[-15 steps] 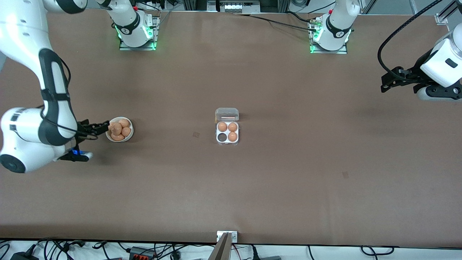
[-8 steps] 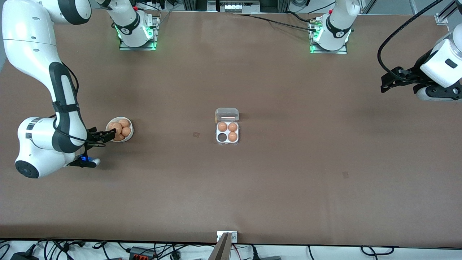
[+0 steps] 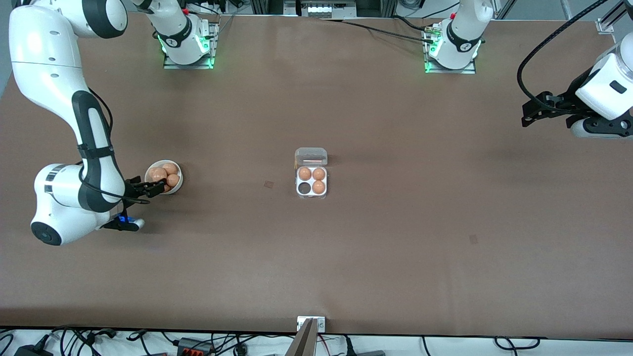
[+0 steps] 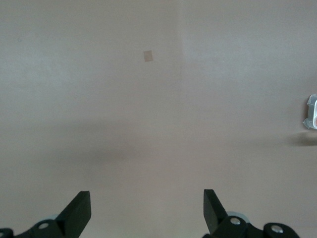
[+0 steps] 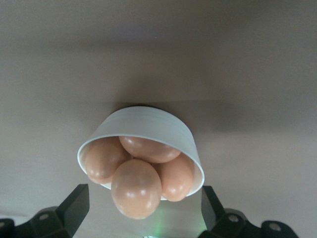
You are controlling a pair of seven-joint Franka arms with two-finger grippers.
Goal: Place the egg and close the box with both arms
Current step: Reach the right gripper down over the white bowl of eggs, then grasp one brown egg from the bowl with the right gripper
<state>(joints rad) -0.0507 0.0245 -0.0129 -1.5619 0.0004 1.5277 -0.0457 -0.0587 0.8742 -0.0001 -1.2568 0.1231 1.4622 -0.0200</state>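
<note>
Brown matte table [image 3: 395,247] fills the front view, smooth and flat, cables along the lower edge; right arm [image 3: 74,123] comes down from its base in the upper left of the frame, white glossy shell with black joint bands, elbow bent low at the far left, wrist turned toward the bowl [image 3: 177,183]; right gripper [image 3: 157,187] sits at the bowl's rim over the eggs, black fingers spread wide, nothing pinched; right wrist view shows both fingers [image 5: 74,206] flanking the bowl with the topmost egg [image 5: 136,188] between them, not touched; bowl is round, white, smooth-walled, holding five orange-brown eggs piled together, glossy ovals; box [image 3: 311,173] sits at mid-frame, well apart from the bowl, toward the left arm's end of the table from it; small square clear plastic, pale tray with four round cells, three filled with eggs [image 3: 311,179], one cell dark and empty at the corner nearer the front camera; hinged see-through lid [image 3: 311,156] stands open on the edge farther from the camera, reddish mark on it; left arm [image 3: 603,89] waits at the upper right edge of the frame, white wrist with black cable loop; left gripper [image 3: 529,112] hangs over bare table, jaws spread apart in the left wrist view, holding nothing.
</note>
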